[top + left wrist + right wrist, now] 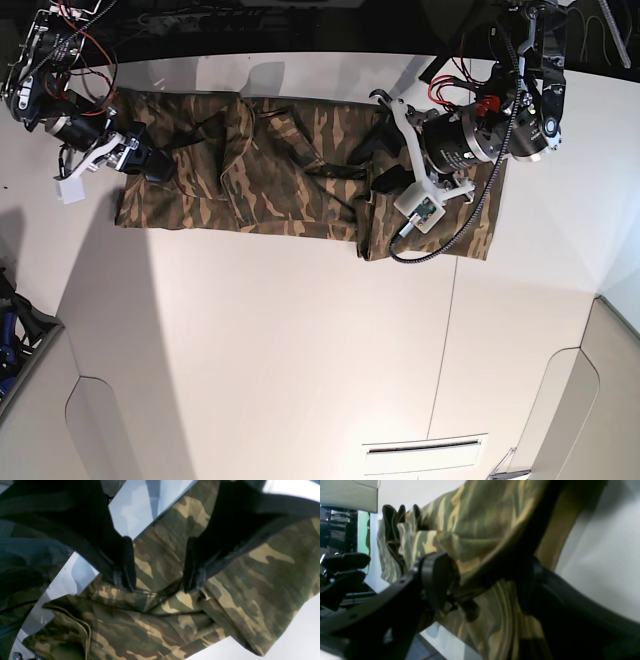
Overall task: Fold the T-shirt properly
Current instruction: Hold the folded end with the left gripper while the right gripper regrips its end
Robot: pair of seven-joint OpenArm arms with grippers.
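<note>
The soft camouflage cloth T-shirt [290, 185] lies spread in a long band near the white desk's [300, 350] far edge. The left gripper [160, 590] points down at wrinkled folds, jaws apart. The right gripper [480, 580] has its jaws wide above the cloth.

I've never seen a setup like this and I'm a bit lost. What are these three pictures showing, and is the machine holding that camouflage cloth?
This is a robot with two arms working at a white table. The wide picture looks down on the whole scene; the other two come from small cameras mounted on each arm's wrist, so they look along its claw.

A camouflage T-shirt lies spread in a long band across the table.

The left gripper is over a crumpled part of the shirt. Its two black fingers stand apart, tips above the cloth, holding nothing.

The right gripper is at the shirt's other end. Its fingers stand wide with cloth below them; they do not pinch it.
</note>
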